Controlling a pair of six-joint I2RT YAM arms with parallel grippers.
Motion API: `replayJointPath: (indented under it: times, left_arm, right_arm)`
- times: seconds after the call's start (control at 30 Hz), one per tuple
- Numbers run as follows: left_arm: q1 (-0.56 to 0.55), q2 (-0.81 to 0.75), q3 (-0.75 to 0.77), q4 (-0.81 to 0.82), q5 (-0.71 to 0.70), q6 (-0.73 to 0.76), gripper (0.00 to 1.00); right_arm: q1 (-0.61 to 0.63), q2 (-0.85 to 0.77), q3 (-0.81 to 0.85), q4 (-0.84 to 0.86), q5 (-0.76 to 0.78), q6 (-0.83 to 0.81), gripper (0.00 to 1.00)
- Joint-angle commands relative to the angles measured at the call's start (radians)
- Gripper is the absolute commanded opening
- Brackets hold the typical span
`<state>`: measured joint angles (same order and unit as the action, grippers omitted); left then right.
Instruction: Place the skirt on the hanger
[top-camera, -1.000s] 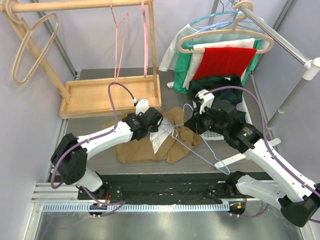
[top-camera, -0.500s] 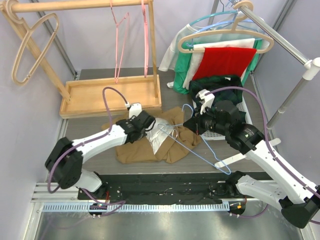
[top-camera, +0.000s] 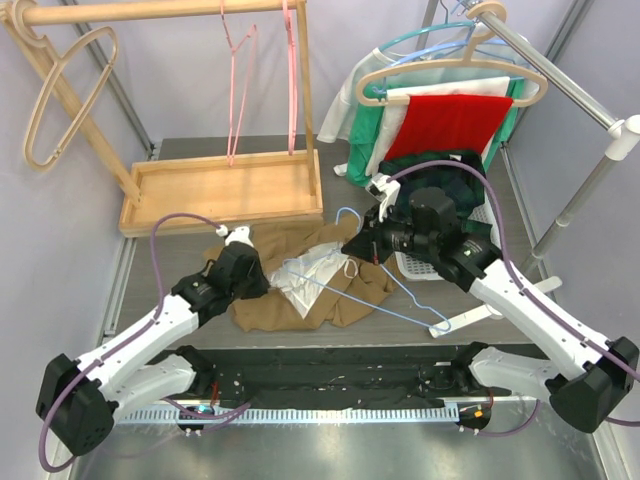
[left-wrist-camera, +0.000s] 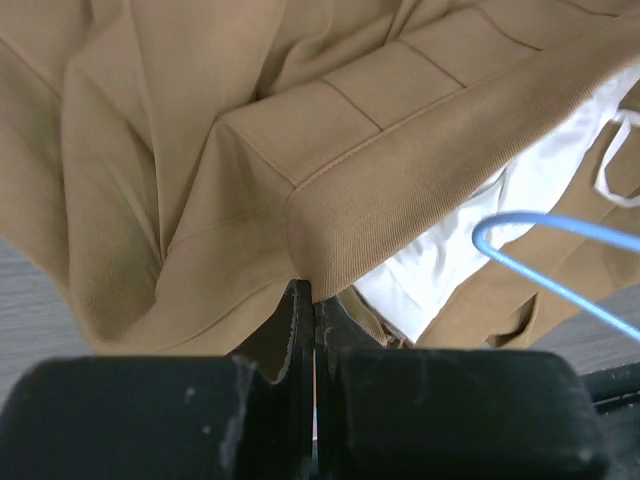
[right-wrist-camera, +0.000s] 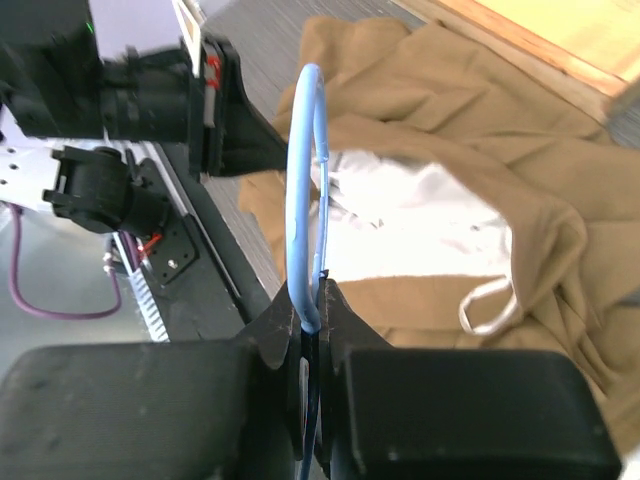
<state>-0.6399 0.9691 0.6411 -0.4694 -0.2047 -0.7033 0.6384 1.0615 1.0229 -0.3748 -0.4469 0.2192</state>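
Observation:
The tan skirt (top-camera: 268, 310) lies crumpled on the table's middle, its white lining (top-camera: 305, 272) showing. My left gripper (top-camera: 250, 272) is at the skirt's left side. In the left wrist view its jaws (left-wrist-camera: 312, 295) are shut on the corner of the skirt's waistband (left-wrist-camera: 340, 220). The thin blue wire hanger (top-camera: 440, 322) lies slanted over the skirt's right part. My right gripper (top-camera: 360, 245) is shut on the hanger (right-wrist-camera: 303, 180) near its hook, and holds it above the skirt (right-wrist-camera: 480, 100). A bend of the hanger (left-wrist-camera: 560, 222) also shows in the left wrist view.
A wooden rack with a tray base (top-camera: 220, 190) stands at the back left, with pink hangers (top-camera: 240, 80) and a beige hanger (top-camera: 65, 95) on it. A metal rail (top-camera: 560, 70) with hung garments (top-camera: 450, 115) and a white basket (top-camera: 420, 265) stand at the right.
My left gripper has shut on the skirt's waistband and drawn back left and toward the near edge, stretching the skirt open. My right gripper moved the hanger slightly left.

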Motion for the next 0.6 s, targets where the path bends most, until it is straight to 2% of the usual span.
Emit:
replayJointPath:
  times: [0.0, 0.23, 0.37, 0.57]
  left_arm:
    - [0.005, -0.072, -0.061, 0.015, 0.016, -0.070, 0.00]
    - [0.005, -0.109, -0.107, -0.023, -0.051, -0.133, 0.00]
    - [0.005, -0.083, -0.110, -0.028, -0.061, -0.157, 0.00]
    - [0.005, -0.046, -0.081, -0.037, -0.099, -0.156, 0.00]
  right_arm:
    - [-0.002, 0.051, 0.042, 0.181, -0.114, 0.048, 0.01]
    - [-0.003, 0.143, 0.029, 0.251, -0.157, 0.060, 0.01]
    - [-0.003, 0.126, 0.023, 0.258, -0.180, 0.051, 0.01]
    - [-0.003, 0.094, 0.028, 0.110, -0.196, -0.018, 0.01]
